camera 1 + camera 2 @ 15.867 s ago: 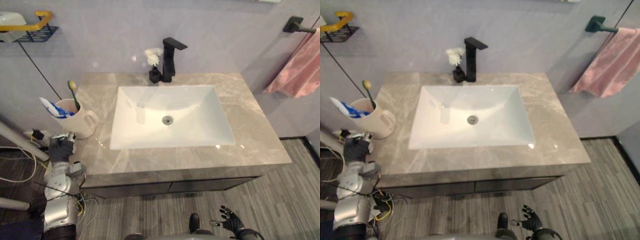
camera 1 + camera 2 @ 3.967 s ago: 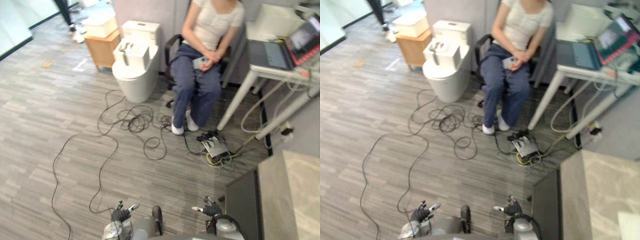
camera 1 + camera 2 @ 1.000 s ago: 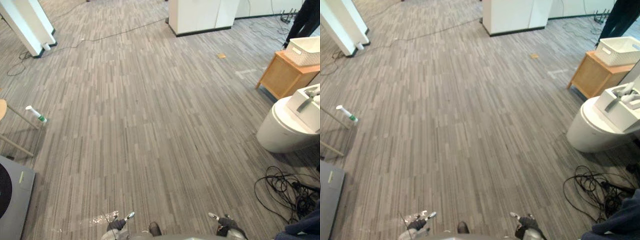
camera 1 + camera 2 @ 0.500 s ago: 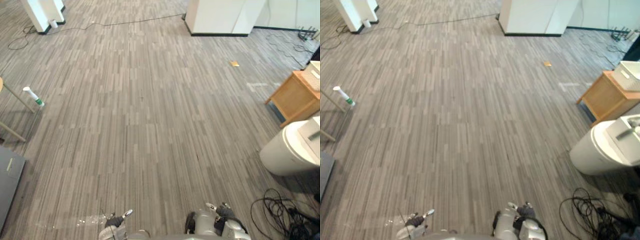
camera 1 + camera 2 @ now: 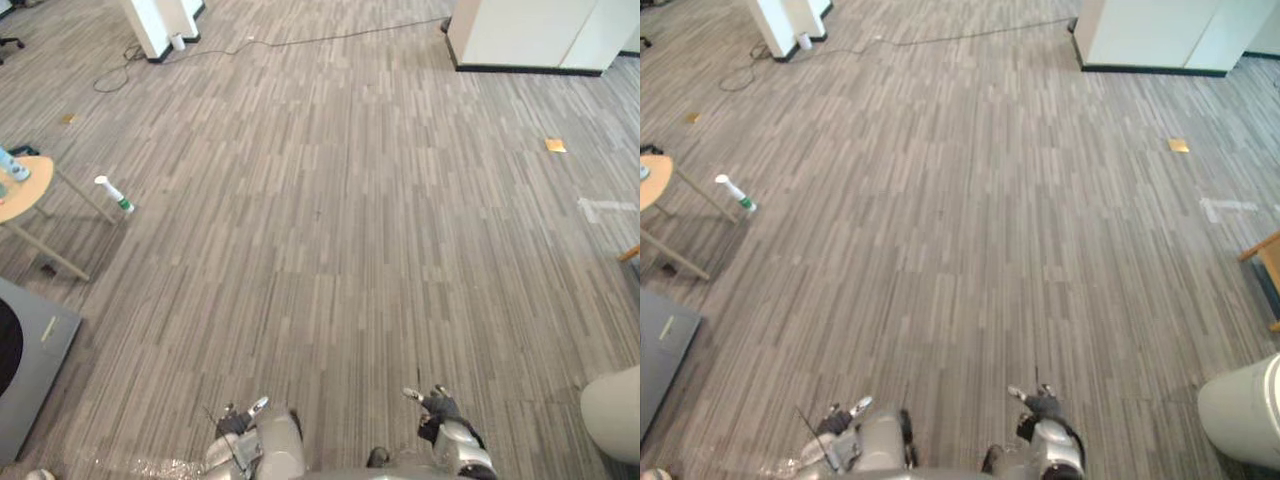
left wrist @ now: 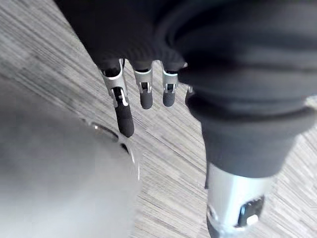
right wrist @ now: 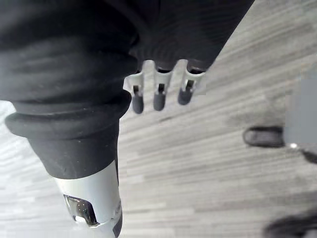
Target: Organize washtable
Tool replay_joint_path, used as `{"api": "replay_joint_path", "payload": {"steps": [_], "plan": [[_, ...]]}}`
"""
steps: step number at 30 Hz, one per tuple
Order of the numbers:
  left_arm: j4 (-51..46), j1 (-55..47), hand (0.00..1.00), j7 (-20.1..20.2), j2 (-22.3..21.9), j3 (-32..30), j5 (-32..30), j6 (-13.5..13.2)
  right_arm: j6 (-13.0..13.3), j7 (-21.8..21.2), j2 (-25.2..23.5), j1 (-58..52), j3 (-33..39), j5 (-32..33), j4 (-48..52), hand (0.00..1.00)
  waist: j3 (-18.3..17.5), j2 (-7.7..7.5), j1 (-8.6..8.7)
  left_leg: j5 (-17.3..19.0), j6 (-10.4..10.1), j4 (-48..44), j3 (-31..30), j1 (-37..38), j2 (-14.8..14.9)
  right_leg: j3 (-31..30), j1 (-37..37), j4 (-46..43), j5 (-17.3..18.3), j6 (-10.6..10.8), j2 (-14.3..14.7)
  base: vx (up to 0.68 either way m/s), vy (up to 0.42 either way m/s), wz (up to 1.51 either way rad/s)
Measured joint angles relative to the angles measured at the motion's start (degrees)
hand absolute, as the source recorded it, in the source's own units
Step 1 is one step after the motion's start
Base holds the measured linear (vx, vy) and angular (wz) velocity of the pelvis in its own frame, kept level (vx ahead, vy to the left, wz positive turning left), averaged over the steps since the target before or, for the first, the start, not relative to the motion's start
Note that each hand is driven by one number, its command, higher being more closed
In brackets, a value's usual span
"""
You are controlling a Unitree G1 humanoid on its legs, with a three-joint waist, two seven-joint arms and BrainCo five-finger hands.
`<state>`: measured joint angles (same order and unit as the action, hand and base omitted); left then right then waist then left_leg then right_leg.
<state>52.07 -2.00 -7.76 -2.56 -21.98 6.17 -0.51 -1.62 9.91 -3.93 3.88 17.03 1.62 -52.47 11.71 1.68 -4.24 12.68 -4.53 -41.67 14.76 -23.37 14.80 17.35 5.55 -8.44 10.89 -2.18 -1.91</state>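
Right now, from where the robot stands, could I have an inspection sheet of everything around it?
Surface: grey plank floor.
Job's things: nothing seen.
Clutter: white bottle with a green end standing on the floor beside a small round wooden table; tan scrap; white tape mark.
Hands: left hand and right hand hang low, fingers relaxed, holding nothing.
Cables: thin dark cable across the far floor, near a white pillar.
Surroundings: white cabinet far right; grey platform at the left.

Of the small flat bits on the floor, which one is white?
The tape mark at the right, nearer the robot than the yellow-orange scrap; the far-left scrap is yellowish too.
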Motion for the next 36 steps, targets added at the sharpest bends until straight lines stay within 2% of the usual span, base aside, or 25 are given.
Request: {"api": "replay_joint_path", "payload": {"steps": [1, 2, 3, 4, 5, 6, 7, 9, 11, 12, 13, 14, 15, 17, 20, 21, 23, 24, 26, 27, 29, 31, 33, 35, 36], "plan": [[-0.14, -0.01, 0.0, -0.06, -0.2, -0.14, 0.03, -0.04, -0.03, 0.0, -0.12, -0.01, -0.02, -0.03, -0.02, 0.0, -0.01, 0.02, -0.35, -0.23, 0.04, 4.91, 0.49, -0.03, -0.72, -0.21, 0.89, 0.67, 0.03, 0.05, -0.04, 0.41, 0.124, -0.47], [-0.52, -0.02, 0.0, -0.11, -0.52, -0.1, -0.02, 0.0, -0.06, 0.0, -0.43, -0.36, -0.08, -0.16, -0.01, 0.0, -0.09, -0.16, -1.26, -1.76, 0.18, 14.92, 1.1, 0.22, -2.34, -0.7, 3.26, 2.11, 0.96, 1.55, -0.32, 0.35, 0.149, -0.33], [-0.65, -0.09, 0.0, -0.05, -0.65, -0.1, 0.02, -0.03, -0.08, 0.0, -0.52, -0.46, -0.09, -0.21, -0.04, 0.0, -0.2, -0.14, -1.5, -4.39, 1.08, 18.43, 0.89, 0.27, -3.05, -1.05, 4.3, 2.61, 1.64, 2.68, -0.34, 0.47, 0.232, -0.43], [-0.84, -0.12, 0.0, -0.08, -0.94, -0.14, -0.18, 0.0, -0.19, -0.01, -0.65, -0.47, -0.69, -0.89, -0.27, 0.0, -0.59, -0.7, -1.76, -10.76, 4.74, 19.42, 0.74, 2.14, -4.05, -2.06, 5.58, 2.93, 2.67, 3.89, -1.02, 0.47, 0.235, -0.28], [-0.84, -0.11, 0.0, -0.12, 0.13, 0.02, -0.42, 0.03, -0.26, -0.22, -0.46, -0.38, -2.63, -1.91, -0.54, 0.0, -1.47, -3.08, -1.76, -9.09, 5.43, 19.5, 1.47, 2.17, -5.69, -2.89, 5.48, 2.98, 2.82, 3.62, -2.37, 0.58, 0.269, -0.21], [-0.81, -0.05, 0.0, -0.16, 0.84, 0.5, -0.53, -0.01, -0.15, -0.1, -0.79, -0.53, -2.83, -2.34, -0.46, 0.0, -1.9, -4.33, -1.53, -8.01, 6.94, 19.33, 1.95, 2.08, -6.6, -3.54, 4.91, 2.25, 2.26, 3.27, -3.33, 0.47, 0.204, -0.03], [-0.79, 0.13, 0.0, -0.12, 1.69, 1.1, -0.69, 0.1, -0.18, -0.11, -0.93, -0.65, -2.78, -2.84, -0.34, 0.0, -1.91, -5.47, -1.94, -6.78, 7.59, 17.85, 3.11, 3.17, -7.11, -4.91, 4.84, -0.26, 1.68, 4.11, -4.68, 0.56, 0.24, -0.1], [-0.46, 0.58, 0.0, -0.14, 1.96, 2.68, -1.11, 0.28, -0.2, -0.11, -0.93, -1.19, -2.41, -3.96, -0.54, 0.0, -1.93, -5.88, -3.29, -3.77, 8.2, 16.65, 4.5, 6.73, -7.32, -6.78, 3.09, -9.31, 0.23, 6.59, -6.41, 0.48, 0.217, -0.21], [0.29, 0.49, 0.0, -0.16, 3.2, 6.98, -2.33, 0.33, -0.14, -0.27, -0.38, -1.33, -3.9, -4.5, -0.87, 0.0, -1.87, -5.52, -2.74, 0.45, 7.66, 17.71, 4.28, 12.47, -7.59, -9.08, -5.81, -33.32, -7.01, 15.13, -9.15, 0.41, 0.161, -0.06], [0.52, 0.58, 0.0, -0.16, 3.37, 7.65, -2.36, 0.54, -0.15, -0.29, -0.37, -1.48, -3.98, -4.51, -1.13, 0.0, -1.69, -5.24, -2.7, 1.44, 7.54, 17.74, 4.13, 14.02, -7.68, -9.5, -8.1, -38.93, -7.11, 14.65, -9.59, 0.4, 0.094, 0.06], [0.52, 0.65, 0.0, -0.23, 3.29, 7.99, -2.42, 0.99, -0.3, -0.28, -0.36, -1.7, -3.97, -4.53, -1.39, 0.0, -1.69, -5.23, -2.71, 3.19, 7.32, 18.41, 4.1, 18.29, -7.79, -9.13, -11.91, -46.85, -5.06, 11.81, -10.45, 0.4, 0.048, 0.13], [0.88, 0.37, 0.0, -0.42, 3.27, 8.39, -2.53, 1.32, -0.4, -0.24, -0.36, -2.7, -4.02, -4.51, -1.32, 0.0, -1.41, -4.39, -2.1, 3.78, 6.95, 20.37, 3.84, 22.35, -7.77, -7.05, -14.54, -48.47, -2.4, 9.54, -10.5, 0.41, 0.027, 0.22], [0.91, 0.39, 0.0, -0.62, 3.27, 8.71, -2.54, 1.36, -0.48, -0.23, -0.37, -3.08, -4.03, -4.52, -1.21, 0.0, -1.43, -4.41, -1.68, 3.89, 6.77, 21.54, 3.47, 24.02, -7.76, -5.52, -15.98, -47.91, -1.28, 8.61, -10.49, 0.41, -0.011, 0.46], [1.55, 0.84, 0.0, -1.09, 3.11, 9.09, -2.55, 1.36, -0.75, -0.18, -0.22, -3.35, -3.6, -4.52, -1.37, 0.0, -1.41, -4.37, -0.48, 3.87, 6.4, 25.3, 1.96, 28.39, -7.56, -0.73, -21.14, -39.65, 0.78, 6.65, -10.37, 0.45, -0.082, 0.52], [1.95, 0.84, 0.0, -1.09, 3.03, 10.1, -3.59, 1.38, -0.72, -0.14, 0.52, -2.72, -3.27, -4.5, -1.48, 0.0, -1.39, -4.14, 0.54, 4.57, 4.23, 28.79, 0.18, 32.15, -6.72, 1.43, -23.77, -17.06, -3.03, 6.24, -8.75, 0.48, -0.184, 0.52], [2.25, 0.73, 0.0, -1.09, 3.13, 10.34, -4.36, 1.39, -0.72, -0.15, 0.86, -3.02, -2.53, -4.51, -2.29, 0.0, -1.43, -4.32, 0.58, 5.7, 2.01, 30.03, -1.08, 34.91, -6.78, 0.61, -23.6, -7.0, -7.77, 6.27, -7.97, 0.52, -0.259, 0.56], [2.61, 0.37, 0.0, -1.16, 3.02, 10.23, -4.64, 1.41, -0.84, -0.18, 1.5, -3.08, -1.87, -4.5, -2.44, 0.0, -1.64, -4.34, 1.01, 6.94, 0.07, 31.44, -3.67, 38.76, -6.6, -1.83, -22.59, -6.83, -15.07, 4.21, -6.92, 0.52, -0.246, 0.55], [3.14, -0.14, 0.0, -1.14, 2.38, 9.95, -4.66, 1.33, -0.9, -0.16, 2.12, -2.86, -0.77, -4.52, -2.6, 0.0, -2.4, -2.13, 1.35, 6.17, -0.69, 31.17, -5.72, 40.21, -4.44, -1.41, -23.41, -13.19, -11.68, 2.61, -5.94, 0.58, -0.258, 0.3], [3.14, -1.0, 0.0, -1.15, 0.9, 9.46, -4.64, 1.31, -0.96, -0.21, 2.42, -2.34, 0.52, -4.52, -2.79, 0.0, -3.17, -0.34, 1.46, 4.91, -1.73, 25.84, -7.79, 38.56, -2.19, -0.87, -23.6, -16.21, -7.73, 1.78, -4.57, 0.56, -0.269, 0.0], [2.89, -1.5, 0.0, -1.09, 0.58, 7.8, -4.63, 1.39, -1.05, -0.2, 2.48, -1.99, 1.22, -4.52, -2.83, 0.0, -3.52, 0.43, 1.81, 4.11, -1.68, 18.71, -10.13, 35.07, -0.72, -0.06, -22.97, -16.47, -6.23, 1.61, -3.55, 0.54, -0.287, -0.08], [2.6, -1.54, 0.0, -1.15, 0.13, 5.17, -4.02, 1.45, -1.18, -0.04, 2.17, -2.3, 1.27, -4.45, -2.84, 0.0, -3.02, 1.06, 1.64, -5.52, -1.83, -1.75, -14.15, 26.09, 2.42, 0.9, -18.17, -14.65, -3.53, -0.26, -0.6, 0.59, -0.277, 0.02], [1.02, -1.49, 0.0, -1.09, 0.66, 3.97, -2.61, 1.43, -1.17, 0.13, 0.9, -2.41, 0.83, -4.21, -2.85, 0.0, -1.64, 0.49, 0.39, -2.67, -1.74, -19.31, -12.54, 16.65, 4.52, 0.49, -10.06, -10.12, -1.31, -1.84, 2.28, 0.5, -0.138, -0.06], [-0.96, -1.43, 0.0, -1.25, 1.09, 4.69, -1.66, 0.82, -1.18, 0.24, -0.23, -2.98, -0.28, -3.92, -2.97, 0.0, -1.37, -1.06, -0.43, 0.01, -0.39, -18.69, -8.52, 9.88, 2.96, -0.25, -5.33, -5.39, -1.18, -1.68, 2.79, 0.45, -0.082, -0.22], [-2.19, -1.43, 0.0, -1.2, 0.99, 5.64, -1.65, -0.02, -1.17, 0.34, -0.2, -2.62, -1.21, -3.92, -3.05, 0.0, -1.0, -1.35, -1.63, 1.47, 1.41, -6.65, -4.23, 4.72, 0.32, -2.28, -1.65, -1.6, -1.58, -0.7, 2.79, 0.5, 0.01, -0.45], [-2.41, -1.38, 0.0, -1.15, 0.94, 5.6, -1.63, 0.04, -1.18, 0.34, -0.85, -2.38, -1.2, -3.91, -3.02, 0.0, -0.92, -1.22, -1.79, 1.45, 1.41, -1.51, -3.35, 3.74, -0.5, -2.64, -0.47, -0.75, -1.65, -0.23, 2.67, 0.5, 0.114, -0.5]]}}
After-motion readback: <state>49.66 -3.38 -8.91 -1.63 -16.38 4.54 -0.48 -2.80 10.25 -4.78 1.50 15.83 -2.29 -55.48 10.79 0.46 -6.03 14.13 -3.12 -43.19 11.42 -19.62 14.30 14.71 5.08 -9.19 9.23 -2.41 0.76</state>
